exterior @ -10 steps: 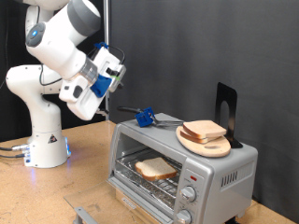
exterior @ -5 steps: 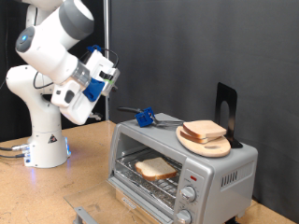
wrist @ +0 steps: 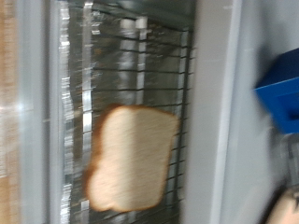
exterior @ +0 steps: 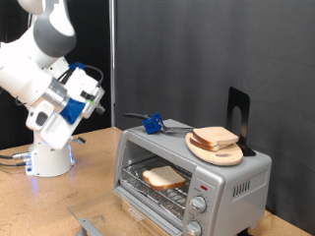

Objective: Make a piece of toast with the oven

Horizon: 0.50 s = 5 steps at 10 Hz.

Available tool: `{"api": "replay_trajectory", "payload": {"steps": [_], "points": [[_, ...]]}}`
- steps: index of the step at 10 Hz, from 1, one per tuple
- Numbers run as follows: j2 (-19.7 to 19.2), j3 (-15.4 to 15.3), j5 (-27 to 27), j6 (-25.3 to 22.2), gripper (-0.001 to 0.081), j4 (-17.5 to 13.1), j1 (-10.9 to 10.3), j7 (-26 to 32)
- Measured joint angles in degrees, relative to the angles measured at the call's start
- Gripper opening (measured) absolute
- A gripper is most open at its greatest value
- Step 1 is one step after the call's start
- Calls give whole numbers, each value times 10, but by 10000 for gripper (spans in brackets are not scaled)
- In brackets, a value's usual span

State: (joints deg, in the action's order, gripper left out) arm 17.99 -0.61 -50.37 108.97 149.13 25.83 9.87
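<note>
We note the toast (exterior: 163, 177) lying flat on the rack inside the open oven (exterior: 192, 175), the pincer (exterior: 91, 95) well off to the exterior view's left, its jaws open; any retreat should stay clear of the door.

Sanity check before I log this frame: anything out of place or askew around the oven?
Nothing damaged or spilled. One piece of toast lies on the wire rack inside the oven, door open. Two more slices sit on the round wooden board on the oven's roof, beside a blue-handled tool. The gripper hangs clear, toward the exterior view's left.
</note>
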Motion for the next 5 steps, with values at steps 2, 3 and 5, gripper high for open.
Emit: {"api": "replay_trajectory", "payload": {"steps": [2, 3, 5], "points": [[-41, 10, 9, 25, 808, -13, 12, 22], [-64, 15, 13, 32, 808, -23, 17, 29], [-87, 15, 14, 32, 808, -38, 20, 34]]}}
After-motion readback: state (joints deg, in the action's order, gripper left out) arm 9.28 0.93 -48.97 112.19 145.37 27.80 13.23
